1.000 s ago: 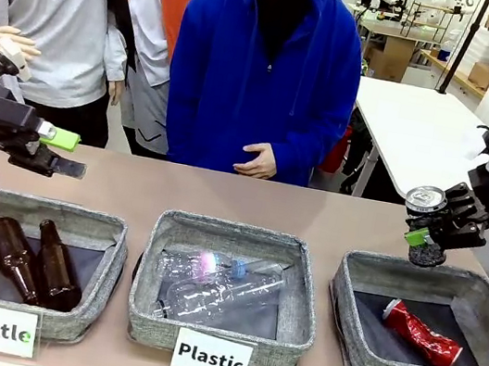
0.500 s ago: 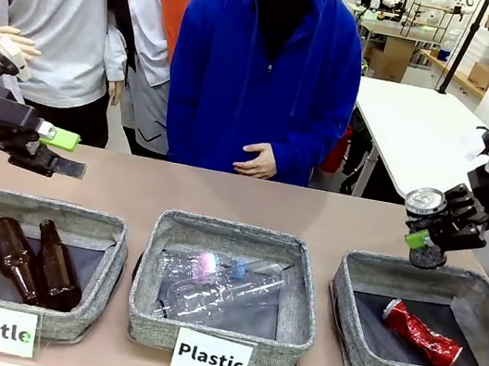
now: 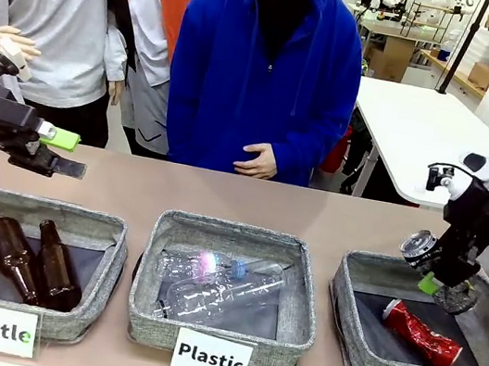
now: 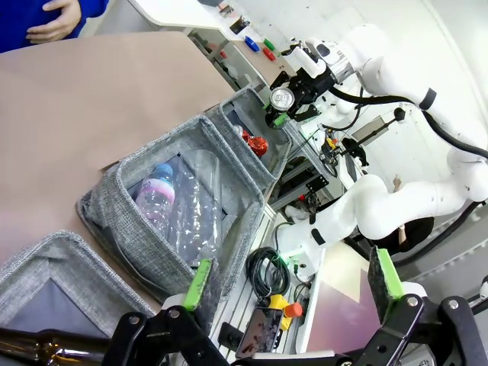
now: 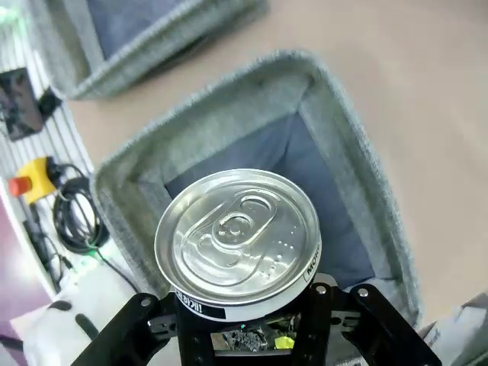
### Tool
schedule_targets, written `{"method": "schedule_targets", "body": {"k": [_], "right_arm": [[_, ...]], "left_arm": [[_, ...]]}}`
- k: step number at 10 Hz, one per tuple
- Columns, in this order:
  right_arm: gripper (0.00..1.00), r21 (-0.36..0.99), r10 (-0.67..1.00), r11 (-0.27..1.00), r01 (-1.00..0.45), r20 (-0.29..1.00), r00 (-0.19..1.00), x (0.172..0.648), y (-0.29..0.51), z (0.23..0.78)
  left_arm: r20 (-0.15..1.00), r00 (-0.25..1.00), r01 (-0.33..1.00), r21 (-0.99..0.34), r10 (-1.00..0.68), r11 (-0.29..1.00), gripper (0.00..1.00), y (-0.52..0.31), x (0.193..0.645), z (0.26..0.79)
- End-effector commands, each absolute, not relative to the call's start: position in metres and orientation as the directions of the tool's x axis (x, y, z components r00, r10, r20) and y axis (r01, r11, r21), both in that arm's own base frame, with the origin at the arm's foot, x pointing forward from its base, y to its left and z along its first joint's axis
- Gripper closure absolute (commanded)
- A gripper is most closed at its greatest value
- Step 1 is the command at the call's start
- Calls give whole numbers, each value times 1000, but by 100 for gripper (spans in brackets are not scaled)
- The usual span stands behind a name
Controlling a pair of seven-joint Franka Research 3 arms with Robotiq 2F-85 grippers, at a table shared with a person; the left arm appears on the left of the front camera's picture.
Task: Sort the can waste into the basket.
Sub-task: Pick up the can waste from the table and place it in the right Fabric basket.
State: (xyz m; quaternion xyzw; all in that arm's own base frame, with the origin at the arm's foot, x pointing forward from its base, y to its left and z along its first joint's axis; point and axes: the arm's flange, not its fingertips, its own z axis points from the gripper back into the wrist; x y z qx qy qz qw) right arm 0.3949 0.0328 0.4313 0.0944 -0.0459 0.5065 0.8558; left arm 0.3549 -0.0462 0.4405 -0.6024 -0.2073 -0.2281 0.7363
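The right hand (image 3: 441,272) pinched a dark can (image 3: 420,246), tilted, above the Can basket (image 3: 350,351). A crushed red can (image 3: 421,333) lay inside. The left hand (image 3: 60,152) hung spread over the worktop (image 3: 223,198), far left.

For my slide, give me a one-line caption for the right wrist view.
Right gripper holds a dark silver-topped drink can above the grey fabric basket.

Bright, even indoor light, soft shadows inside the square grey fabric basket (image 3: 357,352). Glare on the silver top of the dark can (image 5: 238,235), sharp up close; floor behind it is soft. Left wrist view bends strongly at edges.
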Motion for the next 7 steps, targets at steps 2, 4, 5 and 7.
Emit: {"method": "schedule_targets", "body": {"k": [2,4,5,7], "right_arm": [[56,70,882,433,-899,170,439,395,39,430],[0,74,885,411,-909,207,417,395,36,430],[0,73,890,407,-911,195,413,395,35,430],[0,74,891,408,-910,184,415,396,34,430]], "left_arm": [[574,814,581,-798,-90,163,0,-44,353,442],[574,814,581,-798,-90,163,0,-44,353,442],[574,814,581,-798,-90,163,0,-44,353,442],[574,814,581,-798,-90,163,0,-44,353,442]]}}
